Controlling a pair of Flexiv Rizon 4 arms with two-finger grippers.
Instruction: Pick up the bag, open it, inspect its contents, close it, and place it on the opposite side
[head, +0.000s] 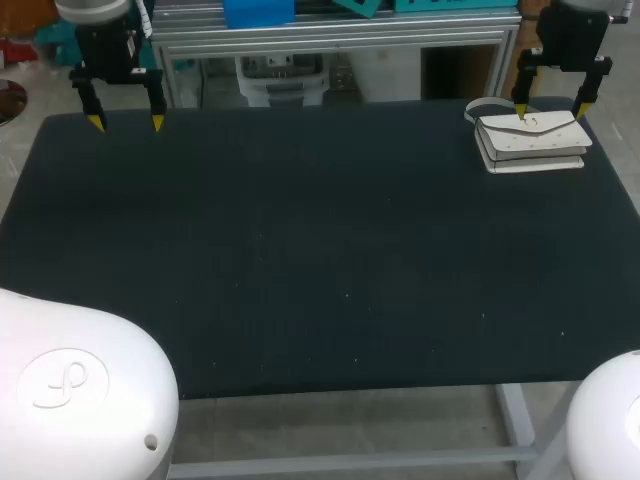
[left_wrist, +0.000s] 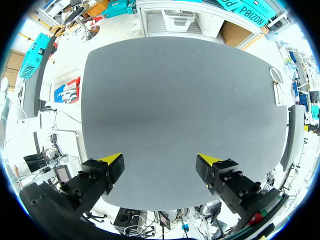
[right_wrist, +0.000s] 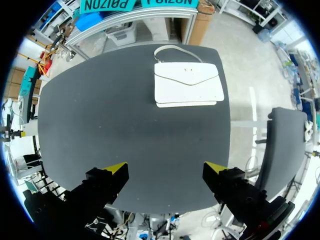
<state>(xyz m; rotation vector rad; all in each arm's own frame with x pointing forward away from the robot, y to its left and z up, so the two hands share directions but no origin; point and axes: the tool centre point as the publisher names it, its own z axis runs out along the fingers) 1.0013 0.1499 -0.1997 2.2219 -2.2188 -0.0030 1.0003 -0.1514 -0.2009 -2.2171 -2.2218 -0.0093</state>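
Note:
A white flap bag (head: 532, 143) lies shut at the back right corner of the dark table (head: 300, 260), its strap curled behind it. My right gripper (head: 550, 111) hangs open in the air short of the bag, touching nothing. In the right wrist view the bag (right_wrist: 187, 84) lies well ahead of the open right gripper (right_wrist: 167, 167), flap up. My left gripper (head: 127, 123) hangs open over the left part of the table. Its own view shows the left gripper (left_wrist: 161, 160) with only bare table between its fingers and the bag (left_wrist: 278, 93) small at the far side.
The table's back edge runs just behind the bag. The white housings of my arms (head: 70, 390) (head: 612, 420) fill the near corners of the head view.

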